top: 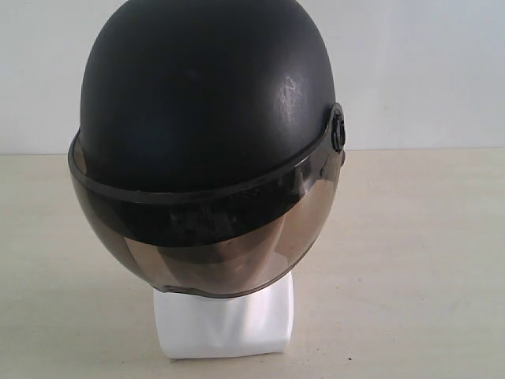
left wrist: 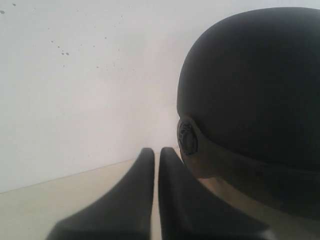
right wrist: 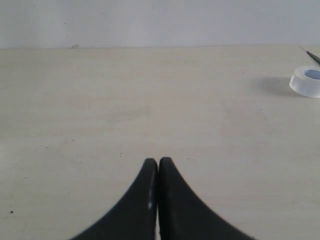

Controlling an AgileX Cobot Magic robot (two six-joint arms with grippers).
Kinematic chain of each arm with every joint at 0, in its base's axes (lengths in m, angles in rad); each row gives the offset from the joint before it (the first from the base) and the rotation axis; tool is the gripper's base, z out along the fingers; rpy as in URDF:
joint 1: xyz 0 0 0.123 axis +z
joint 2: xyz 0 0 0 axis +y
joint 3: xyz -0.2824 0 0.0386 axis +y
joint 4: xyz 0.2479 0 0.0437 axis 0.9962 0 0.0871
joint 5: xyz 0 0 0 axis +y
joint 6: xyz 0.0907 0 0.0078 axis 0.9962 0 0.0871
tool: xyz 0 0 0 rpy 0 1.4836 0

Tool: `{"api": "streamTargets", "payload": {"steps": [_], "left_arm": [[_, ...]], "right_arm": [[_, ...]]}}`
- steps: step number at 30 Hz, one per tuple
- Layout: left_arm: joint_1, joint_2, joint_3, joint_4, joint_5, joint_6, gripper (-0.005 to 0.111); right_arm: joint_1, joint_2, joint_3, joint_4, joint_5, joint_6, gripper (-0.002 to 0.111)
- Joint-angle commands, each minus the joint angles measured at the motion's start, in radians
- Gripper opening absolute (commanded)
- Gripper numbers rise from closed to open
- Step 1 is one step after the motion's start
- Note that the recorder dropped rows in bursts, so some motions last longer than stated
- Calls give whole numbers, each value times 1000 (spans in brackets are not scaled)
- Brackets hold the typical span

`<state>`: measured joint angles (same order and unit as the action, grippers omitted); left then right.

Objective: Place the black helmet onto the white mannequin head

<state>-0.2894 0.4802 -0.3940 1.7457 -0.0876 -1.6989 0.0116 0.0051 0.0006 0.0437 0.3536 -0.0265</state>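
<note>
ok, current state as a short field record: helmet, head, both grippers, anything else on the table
helmet: black helmet seated on the white mannequin head, visor down over the face
head: upright on the table; only the neck base shows clearly
left_arm: left gripper shut, empty, beside the helmet
right_arm: right gripper shut, empty, over bare table
other: tape roll on the table
task_state: looks done

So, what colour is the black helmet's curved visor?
The curved visor is smoky brown; exterior view shows it best.
</note>
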Motion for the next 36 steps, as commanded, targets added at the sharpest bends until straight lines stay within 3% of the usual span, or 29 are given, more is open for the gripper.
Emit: {"api": "streamTargets", "payload": {"steps": [1, 12, 17, 22, 30, 32, 34, 35, 36], "left_arm": [[1, -8, 4, -1, 9, -13, 4], [1, -12, 4, -1, 10, -13, 4], [93, -180, 4, -1, 0, -13, 4], [108, -354, 25, -7, -41, -16, 4], [108, -444, 32, -391, 47, -108, 4], [108, -444, 32, -492, 106, 72, 4], [108, -444, 36, -653, 165, 423, 4], [108, -444, 41, -786, 197, 666, 4], [108, -444, 46, -1031, 285, 1190, 4]], "right_arm": [[-2, -5, -1, 3, -1, -1, 0], [-2, -5, -1, -1, -18, -1, 0], [-2, -5, -1, -1, -20, -1, 0], [-2, -5, -1, -1, -20, -1, 0], [-2, -5, -1, -1, -20, -1, 0], [-2, -5, -1, -1, -20, -1, 0], [-2, -5, -1, -1, -20, -1, 0], [-2, -5, -1, -1, -20, -1, 0], [-2, -5, -1, -1, -20, -1, 0]]}}
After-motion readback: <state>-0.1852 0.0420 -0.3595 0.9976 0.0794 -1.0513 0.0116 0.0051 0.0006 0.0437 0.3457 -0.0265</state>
